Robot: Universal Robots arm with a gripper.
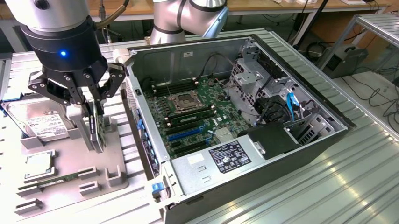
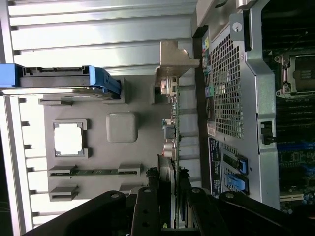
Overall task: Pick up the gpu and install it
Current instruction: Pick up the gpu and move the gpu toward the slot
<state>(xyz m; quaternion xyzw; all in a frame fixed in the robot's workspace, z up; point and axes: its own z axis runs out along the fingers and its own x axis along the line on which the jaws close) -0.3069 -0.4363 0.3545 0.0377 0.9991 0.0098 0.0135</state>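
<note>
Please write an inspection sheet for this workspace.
Surface: ribbed metal table, grey fixture tray on it.
Job's things: thin black expansion card with pale metal bracket, on edge above the tray; open metal computer case beside it.
Clutter: silver hard drive with white label, green memory stick, square processor chip, on the tray.
Grippers: black gripper shut on the card.
Cables: blue cables inside the case.
Surroundings: wooden workbench behind.

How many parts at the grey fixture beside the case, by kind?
gpu: 1
hard drive: 1
processor chip: 1
memory stick: 1
Total: 4
</note>
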